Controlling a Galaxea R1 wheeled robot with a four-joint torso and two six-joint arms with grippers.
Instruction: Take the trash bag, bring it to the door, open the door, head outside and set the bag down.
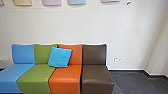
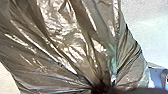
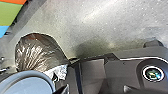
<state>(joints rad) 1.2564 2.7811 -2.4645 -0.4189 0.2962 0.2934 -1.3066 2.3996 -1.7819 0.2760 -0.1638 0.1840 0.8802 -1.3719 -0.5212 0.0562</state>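
The dark, shiny trash bag point(image 2: 75, 42) looms large in the left wrist view, its folds drawn together into a tight neck. At that neck is my left gripper point(image 2: 103, 88), shut on the bag. From the right wrist view, the same bag point(image 3: 37, 51) looks full and rounded, beside the robot's dark body and over the grey floor. Two dark tips of my right gripper point(image 3: 96, 89) stand well apart there, with the bag off to one side of them. No door can be made out.
A row of blue, green, orange and brown seats point(image 1: 66, 75) stands against a white wall point(image 1: 75, 26), with a light blue cushion point(image 1: 60, 57) on it. Dark floor point(image 1: 140, 83) runs past the brown seat toward a wall corner. Coloured sheets hang above.
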